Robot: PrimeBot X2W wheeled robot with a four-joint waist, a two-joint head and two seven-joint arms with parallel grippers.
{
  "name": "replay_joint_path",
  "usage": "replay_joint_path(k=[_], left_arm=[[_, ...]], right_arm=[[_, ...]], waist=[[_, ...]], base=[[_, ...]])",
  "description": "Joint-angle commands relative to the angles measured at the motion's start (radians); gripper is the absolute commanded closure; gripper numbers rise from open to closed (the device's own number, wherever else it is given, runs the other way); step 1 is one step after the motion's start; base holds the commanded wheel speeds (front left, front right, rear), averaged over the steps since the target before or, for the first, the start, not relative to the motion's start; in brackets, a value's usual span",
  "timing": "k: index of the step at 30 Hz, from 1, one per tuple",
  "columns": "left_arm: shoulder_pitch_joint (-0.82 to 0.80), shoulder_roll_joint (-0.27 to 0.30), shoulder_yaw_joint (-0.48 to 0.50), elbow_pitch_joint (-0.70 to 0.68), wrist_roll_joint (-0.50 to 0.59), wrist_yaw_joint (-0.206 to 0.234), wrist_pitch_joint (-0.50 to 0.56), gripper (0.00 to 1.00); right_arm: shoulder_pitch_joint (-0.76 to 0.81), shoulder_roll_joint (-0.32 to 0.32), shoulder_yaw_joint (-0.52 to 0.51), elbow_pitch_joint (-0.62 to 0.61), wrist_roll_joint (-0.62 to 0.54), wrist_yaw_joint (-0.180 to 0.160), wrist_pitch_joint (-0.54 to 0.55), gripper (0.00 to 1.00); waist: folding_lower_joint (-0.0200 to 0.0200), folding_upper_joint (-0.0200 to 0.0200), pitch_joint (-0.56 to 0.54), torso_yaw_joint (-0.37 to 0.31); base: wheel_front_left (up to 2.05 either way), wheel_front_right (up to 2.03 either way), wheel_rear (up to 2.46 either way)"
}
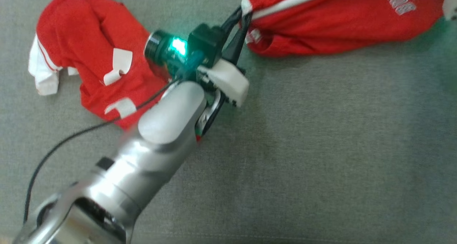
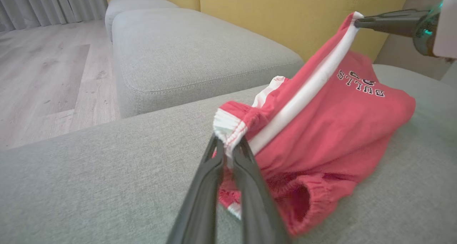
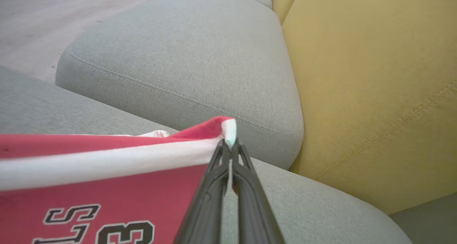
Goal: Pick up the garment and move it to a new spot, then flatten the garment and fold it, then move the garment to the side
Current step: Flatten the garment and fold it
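While strung along its white stripe point(image 2: 307, 90), red jersey shorts point(image 2: 339, 129) pinched at both ends: left gripper point(image 2: 229, 142) lower centre (waistband corner), right gripper point(image 2: 357, 21) upper right.

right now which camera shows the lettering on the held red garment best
The left wrist view: the whole lettering on the red garment shows, sharp though upside down. The right wrist view crops it at the bottom edge; the head view has it blurred and cut off at the top.
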Motion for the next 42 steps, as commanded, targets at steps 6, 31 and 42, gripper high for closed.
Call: replay_joint_path(k=[6, 31, 42], left_arm=[[-0.095, 0.020, -0.035, 0.004, -0.051, 0.032, -0.014, 1.00], [-0.164, 0.019, -0.165, 0.063, -0.228, 0.112, -0.103, 0.00], [-0.094, 0.077, -0.061, 0.006, -0.073, 0.162, -0.112, 0.00]], right_arm=[[-0.110, 0.028, 0.018, 0.102, -0.051, 0.006, -0.069, 1.00], [-0.191, 0.070, -0.157, 0.374, -0.174, 0.006, -0.307, 0.00], [0.016, 0.183, -0.273, 0.207, -0.017, 0.006, -0.367, 0.00]], waist=[[-0.0003, 0.0000, 0.065, 0.020], [-0.0003, 0.0000, -0.008, 0.050], [-0.0003, 0.0000, -0.192, 0.022]], base=[[0.00, 0.00, 0.00], [0.00, 0.00, 0.00], [0.00, 0.00, 0.00]])
